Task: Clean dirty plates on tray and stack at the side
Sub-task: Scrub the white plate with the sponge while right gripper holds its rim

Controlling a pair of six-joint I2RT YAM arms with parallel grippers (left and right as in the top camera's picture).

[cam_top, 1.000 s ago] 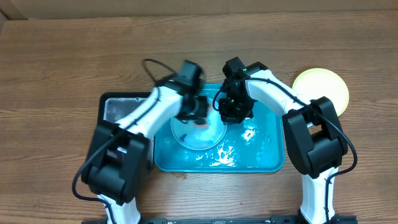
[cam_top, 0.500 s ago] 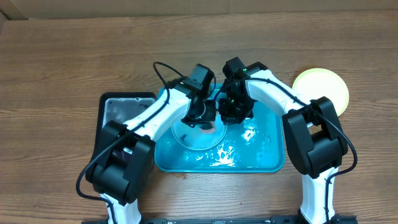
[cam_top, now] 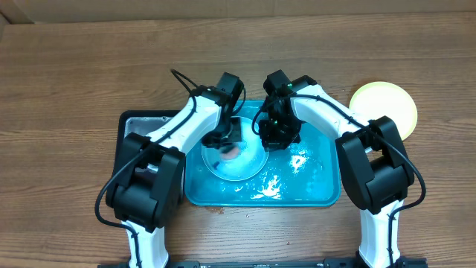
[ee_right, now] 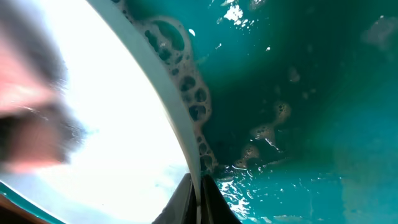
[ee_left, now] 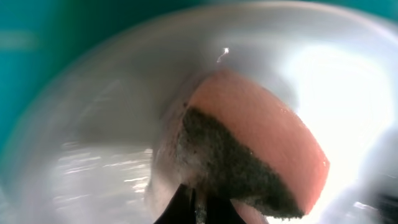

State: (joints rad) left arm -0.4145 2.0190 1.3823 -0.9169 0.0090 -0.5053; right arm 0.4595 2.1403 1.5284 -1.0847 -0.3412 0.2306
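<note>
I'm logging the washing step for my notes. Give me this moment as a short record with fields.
left gripper: shut on sponge, sponge on plate
right gripper: pinching the plate's rim
plate: in blue tray, suds along rim
side plate: yellow-green, on table right of blue tray
black tray: left of blue tray

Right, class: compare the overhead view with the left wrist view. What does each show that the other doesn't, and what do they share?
Only the overhead view shows both arms, the black tray and a yellow-green plate set aside on the wooden table. Only the left wrist view shows, close up, the sponge's dark scouring layer under its pink face. Both show the sponge against the wet plate, and the turquoise tray beneath that plate.
</note>
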